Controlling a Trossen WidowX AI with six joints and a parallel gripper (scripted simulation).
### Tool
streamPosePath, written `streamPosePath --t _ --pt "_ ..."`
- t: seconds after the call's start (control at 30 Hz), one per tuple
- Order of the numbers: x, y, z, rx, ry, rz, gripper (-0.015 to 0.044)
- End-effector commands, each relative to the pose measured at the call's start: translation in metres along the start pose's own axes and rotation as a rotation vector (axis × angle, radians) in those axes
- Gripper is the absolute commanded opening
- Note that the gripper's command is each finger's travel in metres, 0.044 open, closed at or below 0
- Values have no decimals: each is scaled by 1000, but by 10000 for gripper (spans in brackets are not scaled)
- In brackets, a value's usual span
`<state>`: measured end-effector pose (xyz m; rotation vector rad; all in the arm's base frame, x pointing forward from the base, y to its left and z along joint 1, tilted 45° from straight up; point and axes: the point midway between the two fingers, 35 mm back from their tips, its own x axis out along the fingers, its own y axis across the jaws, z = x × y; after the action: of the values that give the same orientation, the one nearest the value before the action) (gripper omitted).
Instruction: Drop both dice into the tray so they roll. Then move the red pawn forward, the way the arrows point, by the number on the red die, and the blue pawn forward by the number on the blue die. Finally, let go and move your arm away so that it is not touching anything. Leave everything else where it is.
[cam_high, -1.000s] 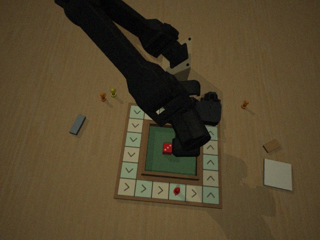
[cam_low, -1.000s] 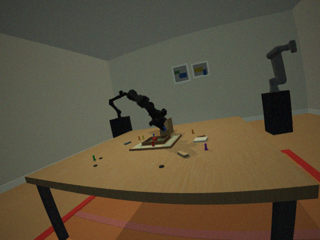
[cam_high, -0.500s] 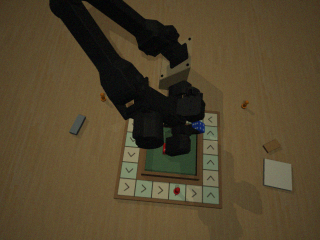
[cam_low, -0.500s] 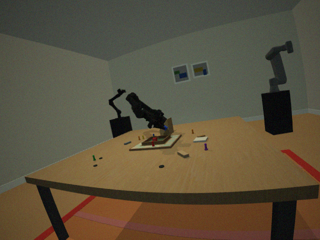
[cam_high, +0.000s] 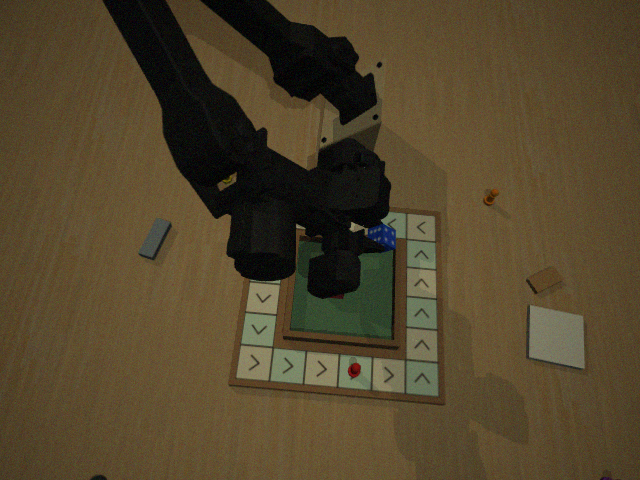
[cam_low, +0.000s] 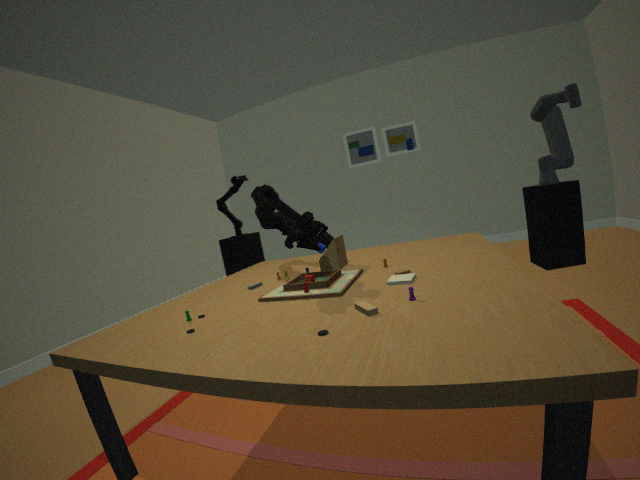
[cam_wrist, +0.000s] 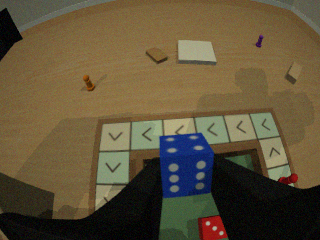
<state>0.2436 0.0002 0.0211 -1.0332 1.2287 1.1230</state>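
Observation:
My gripper (cam_high: 379, 238) (cam_low: 321, 248) (cam_wrist: 183, 162) is shut on the blue die (cam_high: 383, 235) (cam_low: 322, 248) (cam_wrist: 185, 172), held above the back right of the tray (cam_high: 341, 341); four pips show on its top in the wrist view. The red die (cam_low: 309, 278) (cam_wrist: 212, 228) lies in the tray with three pips up, mostly hidden by the arm in the top view. The red pawn (cam_high: 354, 369) (cam_low: 306, 287) (cam_wrist: 288, 179) stands on the front row of the board (cam_high: 336, 395). The blue pawn (cam_low: 307, 270) is at the back, hidden by the arm in the top view.
A beige sloped block (cam_high: 360, 130) (cam_low: 337, 253) stands close behind the board. An orange pawn (cam_high: 490, 197) (cam_wrist: 88, 83), a brown block (cam_high: 544, 279) and a white slab (cam_high: 555, 336) (cam_wrist: 196, 52) lie to the right. A grey block (cam_high: 155, 238) and a yellow pawn (cam_high: 227, 179) are left.

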Motion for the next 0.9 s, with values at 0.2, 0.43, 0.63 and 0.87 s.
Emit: streamPosePath --t 0.2,0.43,0.63,0.87 --pt "0 -1 0 0 0 -3 0" --pt "0 -1 0 0 0 -3 184" --pt "-25 -1 29 -2 -6 3 341" --pt "-8 4 24 31 197 68 440"
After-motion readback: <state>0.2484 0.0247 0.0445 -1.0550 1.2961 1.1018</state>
